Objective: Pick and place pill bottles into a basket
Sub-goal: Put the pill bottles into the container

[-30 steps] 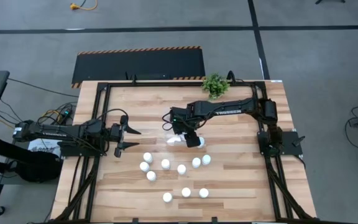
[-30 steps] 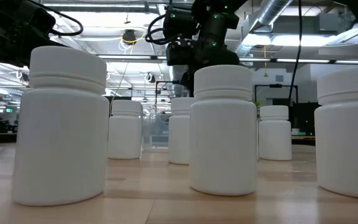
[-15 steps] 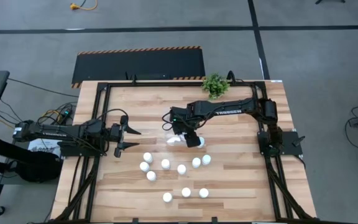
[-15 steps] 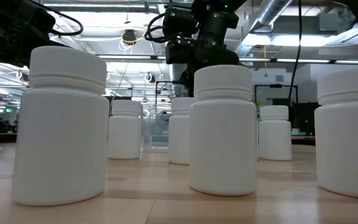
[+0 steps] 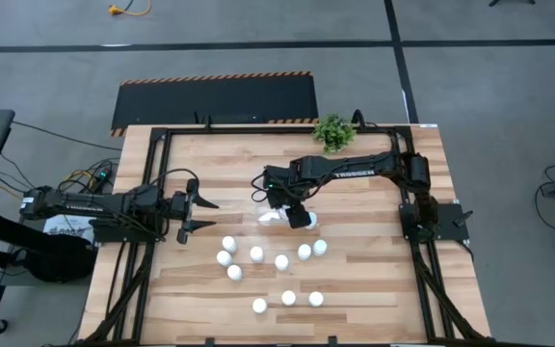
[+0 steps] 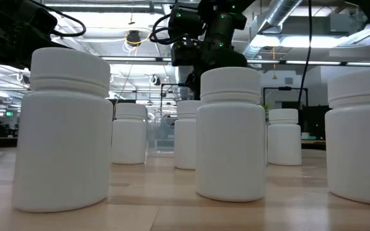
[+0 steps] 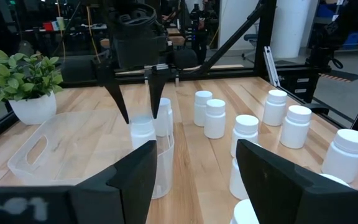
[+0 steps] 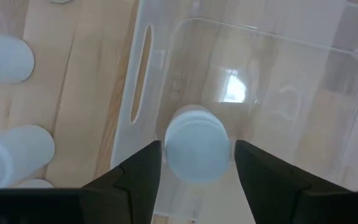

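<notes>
Basket [image 8: 328,81] as landmark: a clear, see-through rectangular container resting on the wooden table [image 5: 220,164], just short of the table's middle, with a slot handle cut into one end wall. Right gripper [image 5: 299,218] hangs directly over the basket, pointing downward. Its two dark fingers [image 8: 138,180] stand on either side of one white pill bottle [image 8: 196,144] that sits upright on the basket floor, against the wall with the slot handle. In the right wrist view a thin gap shows between each finger and the bottle cap, so the jaws are parted slightly wider than the bottle and have hold of nothing. The left wrist view shows the same fingers reaching down to the bottle's cap [image 7: 143,127] inside the basket.

Ten further pill bottles [image 5: 281,261] stand upright on the table outside the basket, scattered in a loose group on its front side, apart from one another. A small green potted plant [image 5: 333,132] stands beyond the basket, at the table's far edge.

Left gripper [image 5: 200,214] waits well to the side of the basket, level above the table, its jaws partly open and empty.
</notes>
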### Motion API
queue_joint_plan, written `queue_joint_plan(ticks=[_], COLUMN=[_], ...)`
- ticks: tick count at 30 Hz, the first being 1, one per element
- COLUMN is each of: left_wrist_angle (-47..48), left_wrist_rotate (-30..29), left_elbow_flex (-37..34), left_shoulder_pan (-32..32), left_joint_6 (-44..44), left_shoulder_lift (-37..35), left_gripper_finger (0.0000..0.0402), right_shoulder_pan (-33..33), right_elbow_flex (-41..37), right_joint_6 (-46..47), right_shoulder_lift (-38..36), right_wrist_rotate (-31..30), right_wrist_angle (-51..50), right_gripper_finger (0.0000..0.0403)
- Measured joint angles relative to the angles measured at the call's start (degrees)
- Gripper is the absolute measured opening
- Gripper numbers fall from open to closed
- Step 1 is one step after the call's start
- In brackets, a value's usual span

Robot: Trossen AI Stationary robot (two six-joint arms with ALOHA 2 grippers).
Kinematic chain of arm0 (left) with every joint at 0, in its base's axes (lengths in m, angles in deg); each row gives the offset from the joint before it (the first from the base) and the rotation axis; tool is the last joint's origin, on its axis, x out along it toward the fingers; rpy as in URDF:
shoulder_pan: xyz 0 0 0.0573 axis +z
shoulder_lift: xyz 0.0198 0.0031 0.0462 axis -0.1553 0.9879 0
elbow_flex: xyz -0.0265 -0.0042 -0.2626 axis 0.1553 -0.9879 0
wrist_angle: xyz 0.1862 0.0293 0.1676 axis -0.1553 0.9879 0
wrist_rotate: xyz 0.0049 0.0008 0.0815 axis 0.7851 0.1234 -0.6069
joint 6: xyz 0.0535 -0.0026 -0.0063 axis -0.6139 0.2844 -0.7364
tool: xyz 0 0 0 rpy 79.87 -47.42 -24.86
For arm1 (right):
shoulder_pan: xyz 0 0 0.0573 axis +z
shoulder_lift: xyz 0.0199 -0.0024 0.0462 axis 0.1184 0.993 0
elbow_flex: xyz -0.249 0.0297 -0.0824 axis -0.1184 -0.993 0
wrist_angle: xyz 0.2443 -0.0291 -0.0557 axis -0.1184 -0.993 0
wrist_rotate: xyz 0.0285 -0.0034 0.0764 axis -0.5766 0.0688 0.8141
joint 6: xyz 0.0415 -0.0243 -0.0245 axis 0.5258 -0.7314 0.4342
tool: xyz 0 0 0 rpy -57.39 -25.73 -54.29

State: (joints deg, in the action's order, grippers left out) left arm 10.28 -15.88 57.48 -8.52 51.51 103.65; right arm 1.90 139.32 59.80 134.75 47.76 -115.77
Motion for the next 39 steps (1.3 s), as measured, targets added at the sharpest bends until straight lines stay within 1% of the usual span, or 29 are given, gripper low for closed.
queue_joint_plan(ticks=[5,10,12,14,17,20,23,28,31,35,39], left_wrist_angle=[0.00,0.00,0.02,0.02,0.05,0.09,0.09,0.09,0.09,0.09,0.09], left_wrist_rotate=[0.00,0.00,0.02,0.04,0.02,0.02,0.02,0.02,0.02,0.02,0.01], left_elbow_flex=[0.00,0.00,0.00,0.00,0.00,0.00,0.00,0.00,0.00,0.00,0.00], left_shoulder_pan=[-0.01,-0.01,-0.01,-0.01,-0.01,-0.01,-0.01,0.00,0.00,-0.01,-0.01], left_joint_6=[0.00,0.00,0.00,0.00,0.00,0.10,0.37,1.25,1.27,1.29,1.29], left_shoulder_lift=[0.00,0.00,0.00,0.00,0.00,0.00,0.01,0.01,0.00,0.00,0.01], left_gripper_finger=[0.0211,0.0211,0.0211,0.0211,0.0211,0.0211,0.0211,0.0211,0.0211,0.0211,0.0211], right_shoulder_pan=[0.00,0.00,0.00,0.00,-0.01,-0.04,0.18,0.55,0.82,1.86,3.20], right_elbow_flex=[0.00,0.00,0.09,1.22,4.11,7.39,10.54,12.64,12.66,12.66,12.66], right_joint_6=[0.01,0.02,0.00,0.02,-0.04,-0.02,0.27,5.35,8.51,11.09,12.60], right_shoulder_lift=[0.00,-0.11,-0.42,-0.44,-0.44,-0.44,-0.44,-0.44,-0.44,-0.44,-0.44], right_wrist_rotate=[-0.05,-0.09,-1.28,-4.05,-6.30,-6.27,-6.15,-5.81,-4.24,-2.11,-1.75], right_wrist_angle=[0.00,0.00,0.04,-0.44,-2.86,-6.29,-12.52,-22.40,-26.69,-27.97,-27.89], right_gripper_finger=[0.0191,0.0199,0.0203,0.0208,0.0217,0.0225,0.0230,0.0230,0.0230,0.0230,0.0230])
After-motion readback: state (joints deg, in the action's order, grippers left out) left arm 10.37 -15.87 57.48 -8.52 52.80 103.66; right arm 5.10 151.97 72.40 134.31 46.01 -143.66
